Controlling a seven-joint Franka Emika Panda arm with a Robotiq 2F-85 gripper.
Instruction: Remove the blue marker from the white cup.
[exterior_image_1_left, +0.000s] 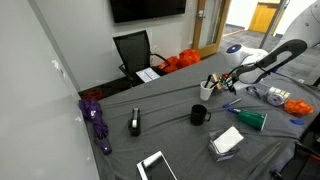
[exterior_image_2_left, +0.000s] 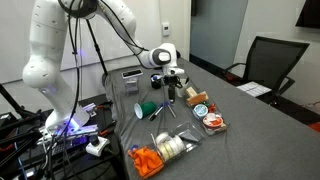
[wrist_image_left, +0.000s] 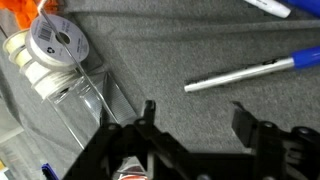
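Observation:
My gripper (wrist_image_left: 195, 115) is open and empty, its two black fingers hanging over bare grey cloth. In the wrist view a marker (wrist_image_left: 250, 72) with a pale barrel and a blue end lies flat on the cloth just beyond the fingers. A second blue pen (wrist_image_left: 270, 6) lies at the top right edge. In an exterior view the gripper (exterior_image_1_left: 224, 80) hovers low beside a small white cup (exterior_image_1_left: 207, 89), and a blue marker (exterior_image_1_left: 232, 106) lies on the table near it. The gripper also shows in the exterior view (exterior_image_2_left: 170, 88). The cup is out of the wrist view.
A black mug (exterior_image_1_left: 198, 115) and a green cup (exterior_image_1_left: 250, 119) lying on its side are on the table (exterior_image_1_left: 170, 140). A clear box with rolls of tape (wrist_image_left: 50, 45) sits beside the gripper. A black office chair (exterior_image_1_left: 133, 50) stands behind the table.

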